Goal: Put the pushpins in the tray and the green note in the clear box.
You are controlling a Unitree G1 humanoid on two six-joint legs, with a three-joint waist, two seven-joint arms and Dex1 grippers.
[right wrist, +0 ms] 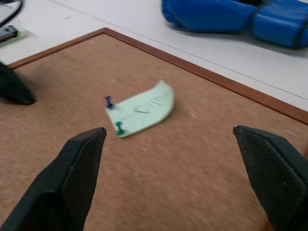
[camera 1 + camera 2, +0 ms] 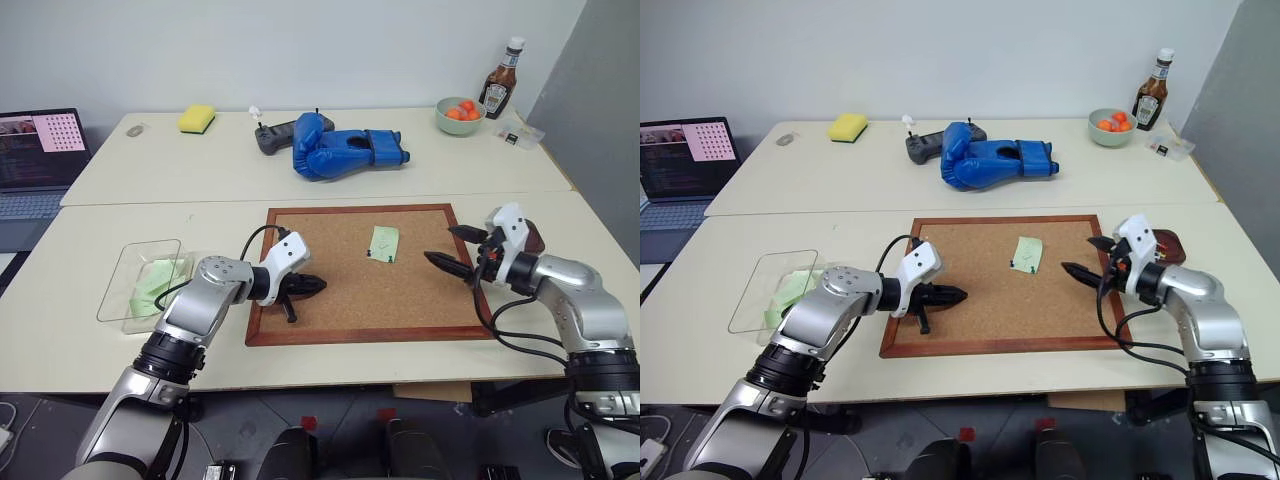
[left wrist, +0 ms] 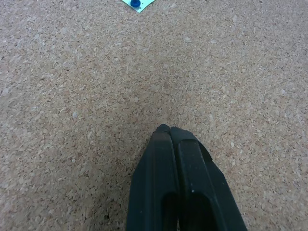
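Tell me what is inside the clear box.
The clear box holds pale green paper, apparently notes lying flat on its floor. How many sheets there are, and whether anything lies under them, cannot be told.

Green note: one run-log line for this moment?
green note: pinned on cork board by two pushpins | right gripper: open, facing note | left gripper: shut, over board

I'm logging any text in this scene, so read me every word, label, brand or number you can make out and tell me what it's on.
No text here is readable.
Sauce bottle: has a label, too small to read.
Laptop: screen shows lines of text and a dotted grid, too small to read.
Green note on the corkboard: faint marks, blurred, not legible.
Small packet beside the bowl: print too small to read.
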